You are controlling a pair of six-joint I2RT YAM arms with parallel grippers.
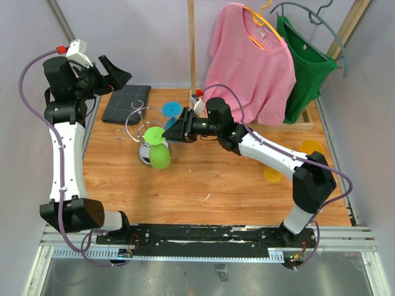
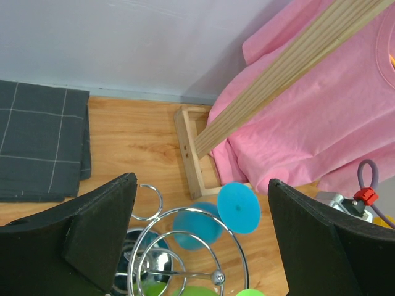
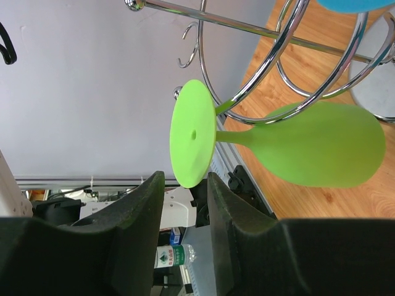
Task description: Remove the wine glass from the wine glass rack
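The green wine glass (image 3: 321, 145) hangs on the rack (image 3: 247, 28), foot just at the tips of the right pincer (image 3: 185, 191). That pincer is barely open.

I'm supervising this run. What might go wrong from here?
The right gripper lines up on only the thin foot rim of the green glass, so a grip may slip. Its stem sits in a wire loop of the rack; a skewed pull could tip that and shake the blue glass off.
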